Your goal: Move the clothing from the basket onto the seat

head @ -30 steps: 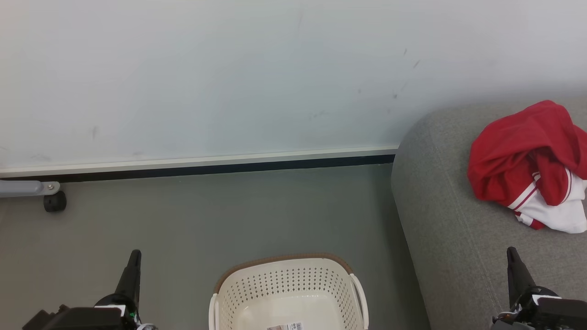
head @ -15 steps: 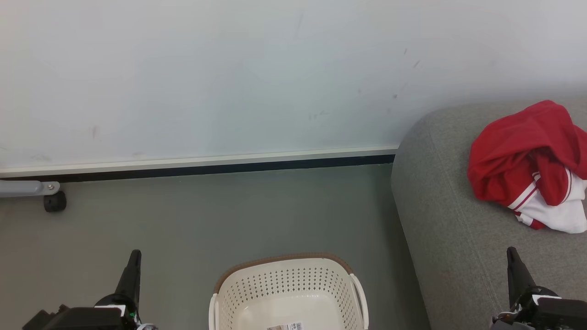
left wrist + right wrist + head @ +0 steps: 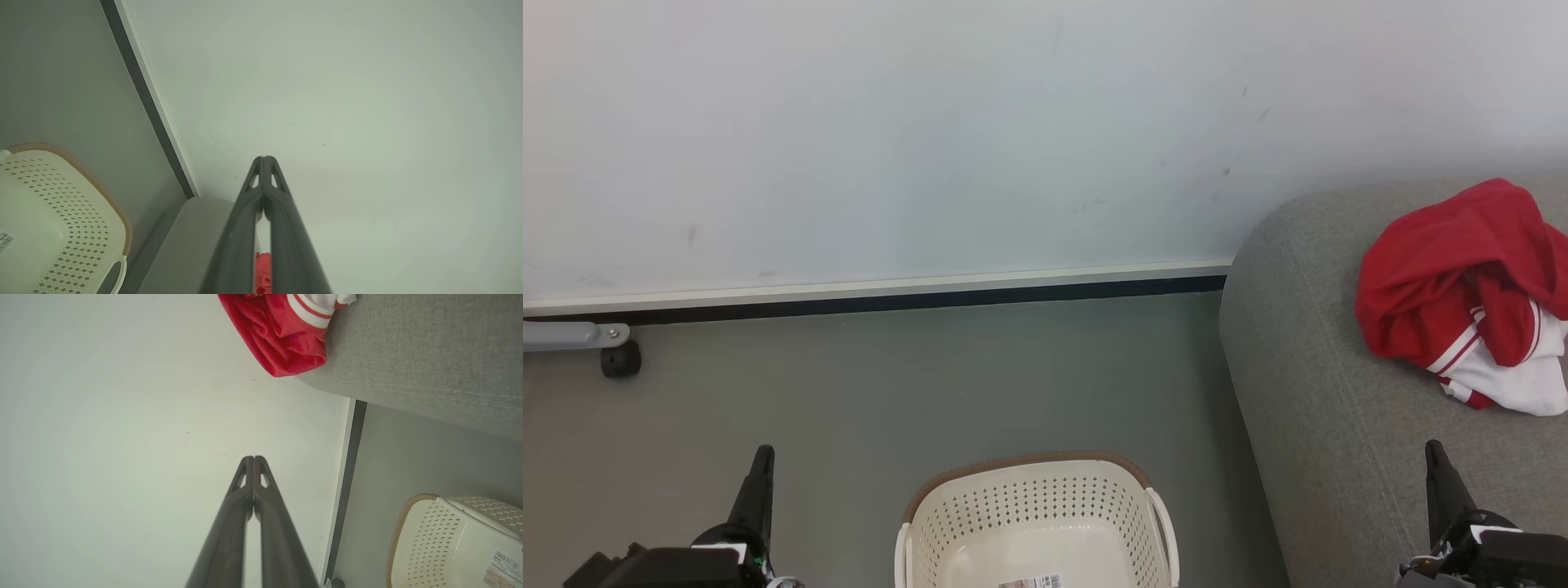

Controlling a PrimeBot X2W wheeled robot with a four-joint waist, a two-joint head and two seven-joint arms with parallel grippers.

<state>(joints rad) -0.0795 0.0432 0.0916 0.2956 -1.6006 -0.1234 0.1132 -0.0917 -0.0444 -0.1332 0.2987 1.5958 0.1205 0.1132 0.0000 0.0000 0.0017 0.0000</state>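
No change since a second ago; red-and-white sports clothing (image 3: 1462, 294) lies on grey fabric seat (image 3: 1323, 425); cream perforated plastic basket (image 3: 1029, 498) looks empty; my left gripper (image 3: 263, 161) and right gripper (image 3: 253, 459) both closed, holding nothing; task apparently complete.

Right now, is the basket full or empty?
Empty, as far as it shows: the basket has a bare floor with just a barcode sticker, and the red clothing lies on the sofa.

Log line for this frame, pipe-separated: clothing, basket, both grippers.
clothing: heaped on seat | basket: no garments in visible part | left gripper: shut, empty | right gripper: shut, empty
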